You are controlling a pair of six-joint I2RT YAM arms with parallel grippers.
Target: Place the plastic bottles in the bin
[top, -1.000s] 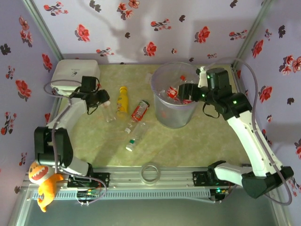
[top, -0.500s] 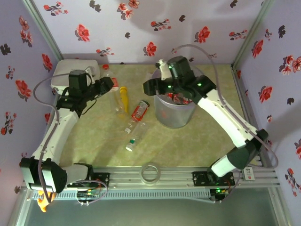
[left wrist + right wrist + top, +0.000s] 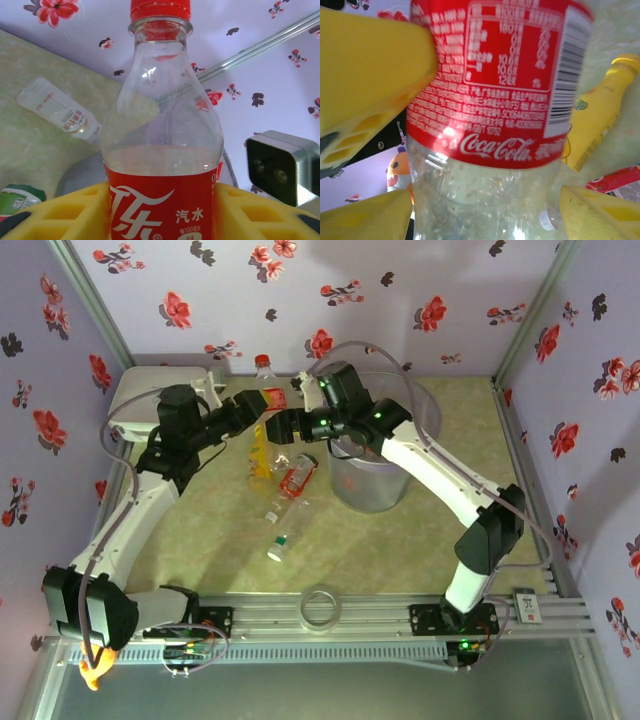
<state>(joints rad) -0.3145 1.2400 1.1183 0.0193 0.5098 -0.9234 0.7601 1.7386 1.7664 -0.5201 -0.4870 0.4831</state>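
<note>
A clear plastic bottle (image 3: 266, 382) with a red cap and red label hangs in the air left of the bin (image 3: 385, 490). My left gripper (image 3: 268, 400) is shut on its label, its yellow fingers (image 3: 60, 210) pressed against both sides. My right gripper (image 3: 283, 428) is open around the bottle's clear lower part (image 3: 485, 200), one yellow finger (image 3: 600, 210) on each side. On the table below lie a yellow bottle (image 3: 258, 455), a red-labelled bottle (image 3: 296, 475) and a clear one with a white cap (image 3: 279, 541).
A white rounded box (image 3: 145, 395) stands at the back left, just behind the left arm. A clear tape ring (image 3: 320, 607) lies at the front edge. An orange toy (image 3: 95, 672) hangs at the front left corner. Walls close in on three sides.
My left gripper has lifted the red-capped bottle up and rightwards. My right gripper has swung left from over the bin and now straddles that bottle's lower part.
</note>
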